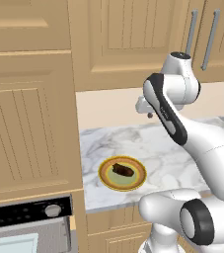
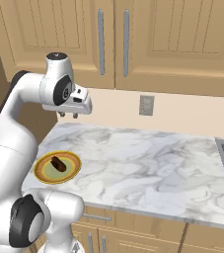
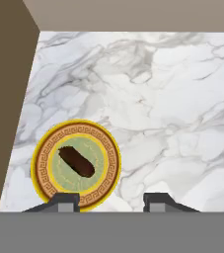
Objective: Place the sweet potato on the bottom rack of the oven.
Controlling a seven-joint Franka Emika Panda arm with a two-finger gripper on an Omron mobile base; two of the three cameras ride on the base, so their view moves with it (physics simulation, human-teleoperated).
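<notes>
Item: sweet potato [image 3: 76, 161], lying on your yellow-rimmed plate [image 3: 47, 184] on the marble counter [image 3: 172, 108], below and left of your fingers. Gripper [image 3: 111, 201]: spread wide, holding nothing, hovering well above. Oven [image 1: 27, 225]: lower left, door open.
</notes>
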